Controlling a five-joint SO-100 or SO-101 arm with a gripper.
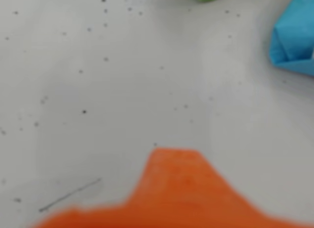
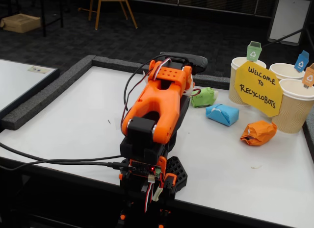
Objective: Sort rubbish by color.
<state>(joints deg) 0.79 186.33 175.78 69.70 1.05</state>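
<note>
White table (image 2: 78,115), orange arm (image 2: 159,103) folded low over its base: you're at the start, nothing sorted yet. Three cups (image 2: 294,108) w/ colour tags stand at rear right. Orange wad (image 2: 258,133) lies just before them, blue wad (image 2: 222,114) & green wad (image 2: 203,97) nearer the arm. Gripper (image 1: 174,189): only a blur in wrist view, can't tell spread or closed. Next, I'd judge: reach fwd-right to one wad.

Three paper wads: green (image 2: 203,97), light blue (image 2: 222,114), orange (image 2: 258,133). Three paper cups (image 2: 293,110). One yellow sign (image 2: 258,88).
</note>
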